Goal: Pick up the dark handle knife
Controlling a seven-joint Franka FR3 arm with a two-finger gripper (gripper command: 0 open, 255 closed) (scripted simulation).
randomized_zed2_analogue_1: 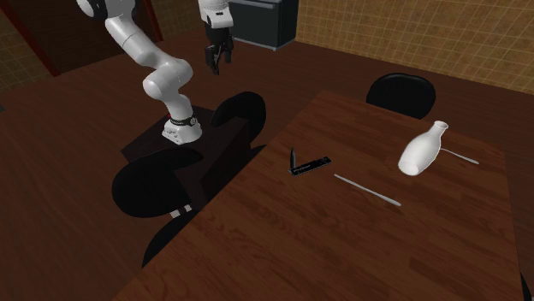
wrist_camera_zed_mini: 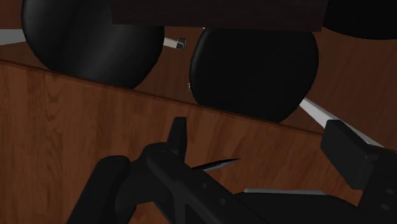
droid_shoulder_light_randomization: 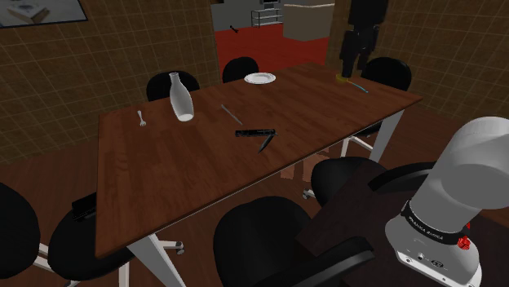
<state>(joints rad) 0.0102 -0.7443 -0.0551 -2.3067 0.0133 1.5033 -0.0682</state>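
Note:
The dark handle knife (droid_shoulder_light_randomization: 255,132) lies flat near the middle of the brown wooden table (droid_shoulder_light_randomization: 163,187), with a thin dark blade angled off one end. In the second exterior view this knife (randomized_zed2_analogue_1: 309,163) rests close to the table edge facing the arm. My black gripper (randomized_zed2_analogue_1: 216,56) hangs high above the black chairs beside the stand, well off the table and far from the knife. Its fingers stand apart, holding nothing. In the wrist view my gripper (wrist_camera_zed_mini: 257,133) looks down on the table edge (wrist_camera_zed_mini: 159,95) and two black chair seats.
On the table are a white bottle-shaped vase (droid_shoulder_light_randomization: 181,98), a small fork (droid_shoulder_light_randomization: 143,119), a grey knife (droid_shoulder_light_randomization: 231,113) and a white plate (droid_shoulder_light_randomization: 259,78). Black chairs (randomized_zed2_analogue_1: 240,111) ring the table. The white arm (droid_shoulder_light_randomization: 457,196) rises from its dark stand.

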